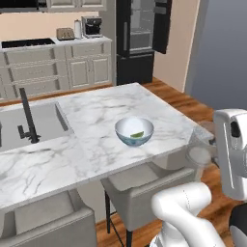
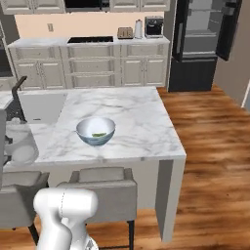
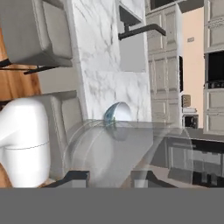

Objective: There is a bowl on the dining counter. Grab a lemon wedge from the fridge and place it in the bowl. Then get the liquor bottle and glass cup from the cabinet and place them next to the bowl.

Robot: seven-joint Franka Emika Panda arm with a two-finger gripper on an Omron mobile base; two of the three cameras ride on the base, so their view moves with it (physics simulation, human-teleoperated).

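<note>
We are pinching the glass cup (image 3: 118, 153) in our gripper (image 3: 109, 178), off the counter's (image 1: 96, 144) edge. The bowl (image 1: 134, 130) is sitting near that edge, holding a lemon wedge (image 1: 137, 135).

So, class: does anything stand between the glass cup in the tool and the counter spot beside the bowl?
Nothing visible does. The cup hangs off the counter's front edge; bare marble lies between it and the bowl.

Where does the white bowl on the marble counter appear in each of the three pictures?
Left base view: bowl at centre, near the counter's front edge.
Right base view: bowl left of centre, near the front edge.
Hand view: bowl at centre, turned sideways, behind a held clear glass.
Shared landmark: black faucet.
</note>
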